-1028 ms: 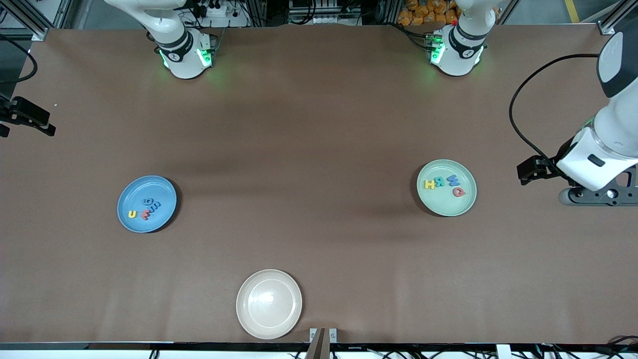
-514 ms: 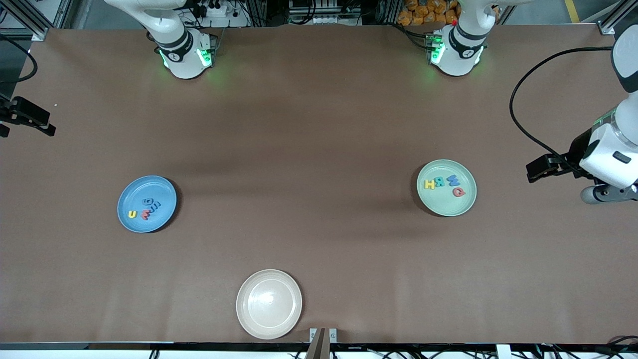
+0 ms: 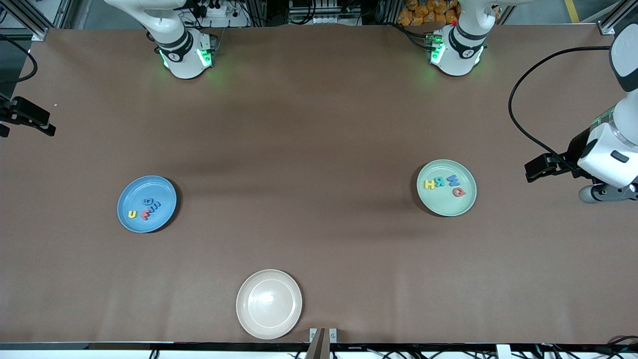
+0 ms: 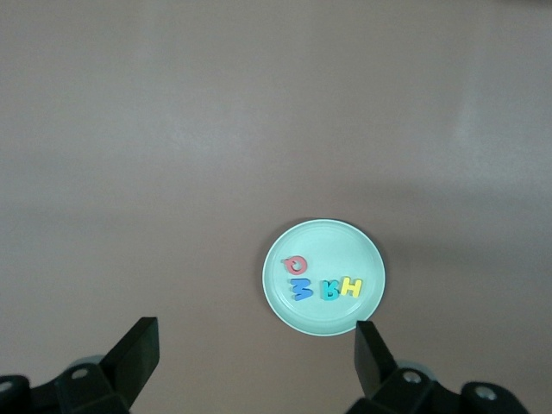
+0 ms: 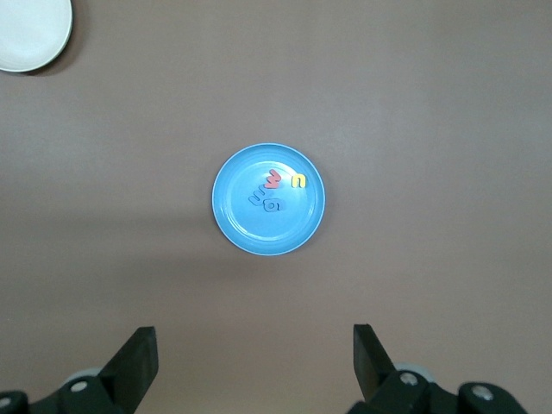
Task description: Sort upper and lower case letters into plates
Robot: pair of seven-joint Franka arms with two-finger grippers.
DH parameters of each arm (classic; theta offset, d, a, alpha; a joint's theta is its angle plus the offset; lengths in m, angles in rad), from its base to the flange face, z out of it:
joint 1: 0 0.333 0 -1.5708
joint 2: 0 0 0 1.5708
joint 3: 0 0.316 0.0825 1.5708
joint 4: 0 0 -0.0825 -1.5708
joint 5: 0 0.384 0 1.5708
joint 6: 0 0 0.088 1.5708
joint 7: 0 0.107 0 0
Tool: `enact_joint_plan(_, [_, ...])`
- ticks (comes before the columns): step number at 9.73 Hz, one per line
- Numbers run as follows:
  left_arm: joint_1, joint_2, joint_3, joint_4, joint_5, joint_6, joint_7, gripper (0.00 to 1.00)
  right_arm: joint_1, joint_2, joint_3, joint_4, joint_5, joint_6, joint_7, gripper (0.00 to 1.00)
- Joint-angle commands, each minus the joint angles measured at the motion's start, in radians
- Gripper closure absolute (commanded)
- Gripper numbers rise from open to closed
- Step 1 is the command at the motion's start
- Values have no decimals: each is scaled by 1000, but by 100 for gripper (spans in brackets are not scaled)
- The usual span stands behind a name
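The blue plate (image 3: pixel 146 204) lies toward the right arm's end and holds several small letters, among them a yellow u (image 3: pixel 132 214) and a red m (image 3: pixel 145 215). It also shows in the right wrist view (image 5: pixel 237 220). The mint green plate (image 3: pixel 446 202) lies toward the left arm's end and holds a yellow H (image 3: pixel 429 184), teal R (image 3: pixel 440 182), blue W (image 3: pixel 454 179) and red Q (image 3: pixel 458 192); it also shows in the left wrist view (image 4: pixel 323 246). My left gripper (image 4: pixel 256 358) is open and empty, high beside the mint plate. My right gripper (image 5: pixel 252 358) is open and empty, high beside the blue plate.
A cream-white plate (image 3: pixel 269 304) with nothing on it lies near the table's front edge, nearest the front camera; its rim also shows in the right wrist view (image 5: pixel 34 39). The left arm's wrist (image 3: pixel 605 159) hangs at the table's end, with a black cable (image 3: pixel 518 119) looping from it.
The left arm's wrist has swung away from the mint plate toward the table's end, then nearly stopped. The right arm, plates and letters have not moved.
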Motion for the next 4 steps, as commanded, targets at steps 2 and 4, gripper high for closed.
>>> enact_joint_plan(2, [-13,-17,10,-8,-21,-11,2,0,-10,-9,10,-5,-4,-5,7,0])
enact_joint_plan(4, [-10,-17,8,-8,-26,-11,5,0,-10,-9,10,-6,-4,-5,7,0])
